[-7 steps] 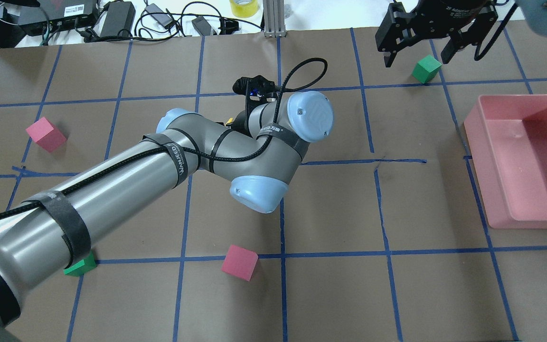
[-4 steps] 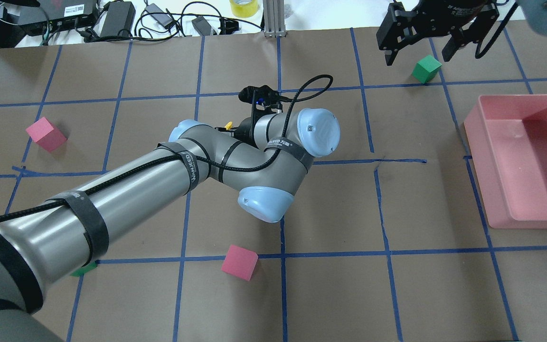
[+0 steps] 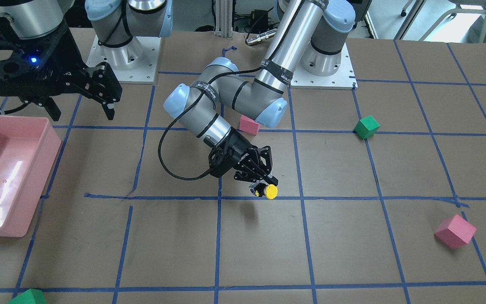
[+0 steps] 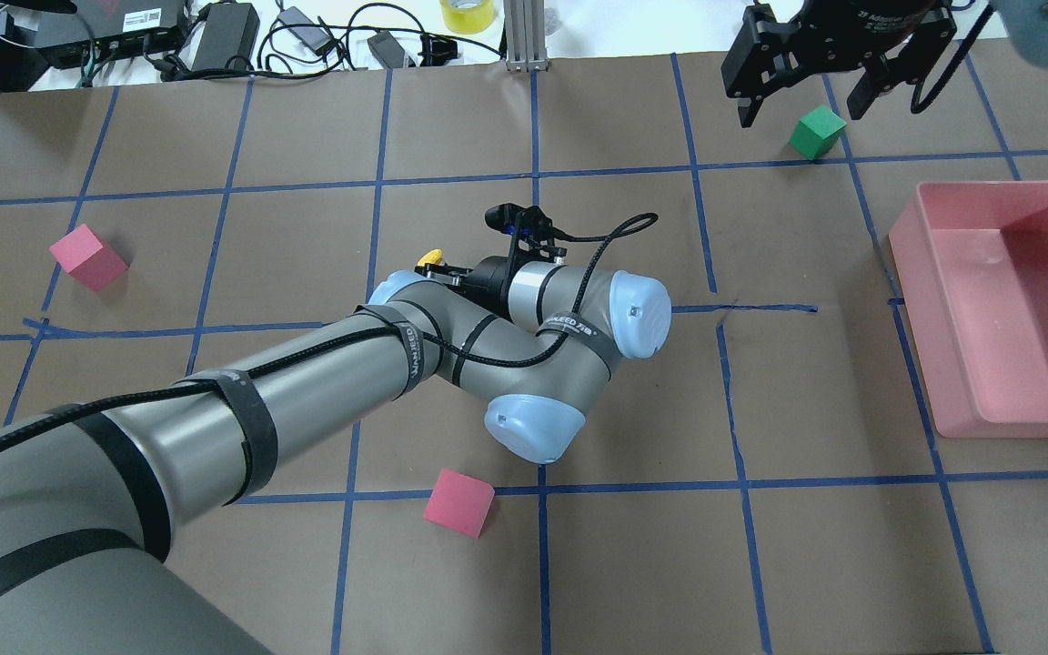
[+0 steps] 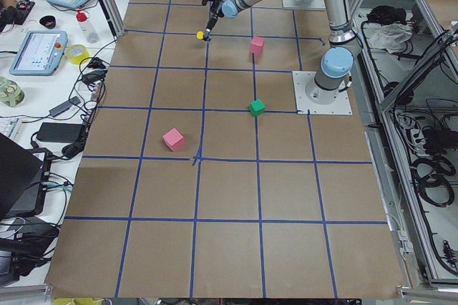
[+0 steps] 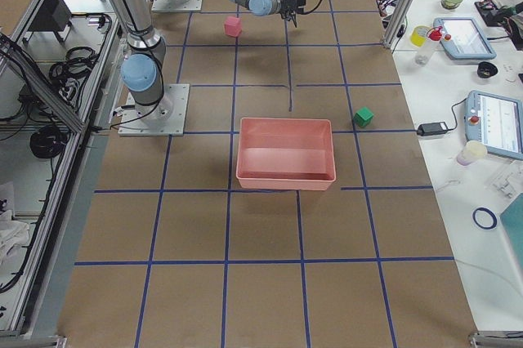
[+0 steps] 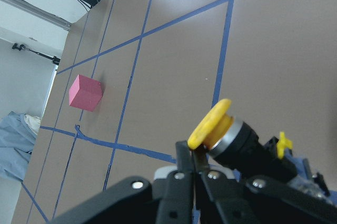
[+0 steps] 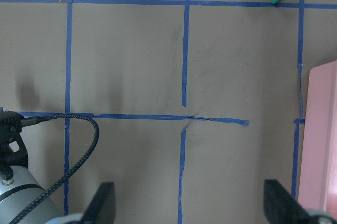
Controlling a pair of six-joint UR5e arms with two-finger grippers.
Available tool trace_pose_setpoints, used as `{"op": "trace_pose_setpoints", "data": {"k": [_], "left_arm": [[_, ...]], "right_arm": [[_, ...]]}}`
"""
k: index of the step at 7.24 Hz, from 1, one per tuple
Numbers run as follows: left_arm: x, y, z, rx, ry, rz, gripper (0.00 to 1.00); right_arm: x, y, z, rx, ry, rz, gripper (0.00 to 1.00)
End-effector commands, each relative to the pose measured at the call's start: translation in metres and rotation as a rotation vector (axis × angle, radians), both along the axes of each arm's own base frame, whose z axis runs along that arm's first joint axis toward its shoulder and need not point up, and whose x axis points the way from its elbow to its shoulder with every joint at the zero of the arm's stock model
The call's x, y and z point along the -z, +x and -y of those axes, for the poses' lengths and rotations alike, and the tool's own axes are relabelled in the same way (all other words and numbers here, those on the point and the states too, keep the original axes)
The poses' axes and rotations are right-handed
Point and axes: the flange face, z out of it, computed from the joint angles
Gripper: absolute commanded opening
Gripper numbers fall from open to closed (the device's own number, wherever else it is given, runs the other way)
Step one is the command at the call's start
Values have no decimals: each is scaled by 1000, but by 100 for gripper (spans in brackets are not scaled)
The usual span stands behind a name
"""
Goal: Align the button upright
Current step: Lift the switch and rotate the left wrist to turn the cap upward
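Observation:
The button (image 3: 267, 191) has a round yellow cap, a black body and a whitish base. My left gripper (image 3: 262, 185) is shut on its body near the middle of the table and holds it well above the paper, over its own shadow. The cap faces sideways and the button's axis is tilted, not upright. In the left wrist view the button (image 7: 224, 129) points its cap up and to the left. From overhead only the button's yellow cap (image 4: 430, 257) peeks out beside the left wrist. My right gripper (image 3: 82, 110) hangs open and empty at the far right side.
A pink tray (image 3: 53, 145) stands on my right side. A green cube (image 4: 817, 132) lies near the tray. Pink cubes (image 3: 249, 125) (image 3: 455, 231) and another green cube (image 3: 366, 127) are scattered on the brown paper with blue tape lines.
The left arm has moved down a little, carrying the button with it. The wrist has turned. The right gripper has barely moved.

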Motion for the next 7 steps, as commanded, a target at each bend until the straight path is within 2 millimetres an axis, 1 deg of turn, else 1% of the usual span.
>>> {"op": "trace_pose_setpoints", "data": {"k": [1,2,3,4,6,7], "left_arm": [[17,-12,-9,24,-10,44,0],[24,-16,-11,21,-21,43,0],[31,-16,-11,29,-37,87,0],[36,-21,-16,24,-65,75,0],[41,-21,-16,-7,-138,56,0],[42,-21,-14,-6,-172,79,0]], "right_arm": [[0,0,0,-1,0,0,100],[0,0,0,0,-3,-1,100],[0,0,0,0,-4,-1,100],[0,0,0,0,-4,-1,100],[0,0,0,0,-3,5,100],[-1,0,0,-1,-6,5,100]]}}
